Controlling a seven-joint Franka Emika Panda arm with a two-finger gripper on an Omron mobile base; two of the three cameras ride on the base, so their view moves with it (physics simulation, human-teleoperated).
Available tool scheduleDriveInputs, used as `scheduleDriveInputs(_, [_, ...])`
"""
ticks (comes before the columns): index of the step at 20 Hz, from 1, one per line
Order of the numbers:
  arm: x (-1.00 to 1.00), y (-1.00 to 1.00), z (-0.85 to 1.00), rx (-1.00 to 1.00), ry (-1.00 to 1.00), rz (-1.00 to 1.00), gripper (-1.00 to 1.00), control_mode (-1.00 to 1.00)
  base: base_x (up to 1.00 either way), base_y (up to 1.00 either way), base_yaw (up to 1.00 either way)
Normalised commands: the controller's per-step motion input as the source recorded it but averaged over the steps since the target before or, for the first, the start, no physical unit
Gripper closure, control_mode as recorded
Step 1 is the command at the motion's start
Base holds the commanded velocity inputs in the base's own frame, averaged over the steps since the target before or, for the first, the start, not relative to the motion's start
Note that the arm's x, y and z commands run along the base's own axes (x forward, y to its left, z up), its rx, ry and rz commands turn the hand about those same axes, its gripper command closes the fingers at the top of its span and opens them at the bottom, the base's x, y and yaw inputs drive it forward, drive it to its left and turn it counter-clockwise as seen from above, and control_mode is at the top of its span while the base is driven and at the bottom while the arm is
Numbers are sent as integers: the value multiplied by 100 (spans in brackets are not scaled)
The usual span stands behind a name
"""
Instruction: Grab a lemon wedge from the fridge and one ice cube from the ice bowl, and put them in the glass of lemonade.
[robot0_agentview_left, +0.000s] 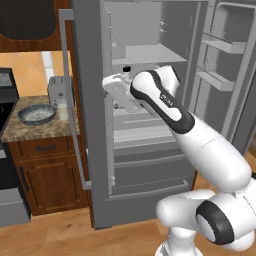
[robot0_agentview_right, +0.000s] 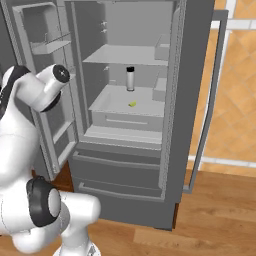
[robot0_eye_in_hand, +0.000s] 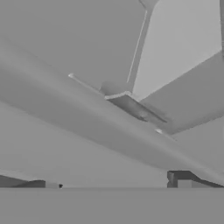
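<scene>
The fridge (robot0_agentview_right: 120, 167) stands with both doors open. On its middle shelf lies the lemon wedge (robot0_agentview_right: 132, 104), a tiny yellow-green sliver in front of a dark-capped bottle (robot0_agentview_right: 130, 79). In the left base view my arm reaches toward the shelves, its white hand (robot0_agentview_left: 119, 93) level with the middle shelf and covering the wedge. My gripper (robot0_eye_in_hand: 114, 183) is open: the fingertips (robot0_eye_in_hand: 179, 179) stand wide apart over grey fridge surfaces with nothing between them. To the left, on the counter, are the ice bowl (robot0_agentview_left: 36, 114) and the glass of lemonade (robot0_agentview_left: 63, 111).
A grey toaster (robot0_agentview_left: 60, 89) stands behind the glass. The left fridge door (robot0_agentview_left: 87, 115) hangs between the counter (robot0_agentview_left: 30, 131) and the fridge's inside. The right door (robot0_agentview_right: 200, 100) swings out over the wooden floor. A black stove (robot0_agentview_left: 6, 100) sits at the far left.
</scene>
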Motion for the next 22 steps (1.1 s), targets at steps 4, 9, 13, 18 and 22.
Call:
scheduleDriveInputs(4, [-56,-52,3,1,-6,-4,-100,-100,0,0,0])
scheduleDriveInputs(9, [-100,-100,9,-8,-12,-11,-100,-100,0,0,0])
scheduleDriveInputs(13, [-100,-100,-7,-45,-1,-8,-100,-100,0,0,0])
scheduleDriveInputs(18, [-93,-85,-59,-71,29,-14,-100,-100,0,0,0])
scheduleDriveInputs(22, [-38,-65,-65,-62,42,-19,-100,-100,0,0,0])
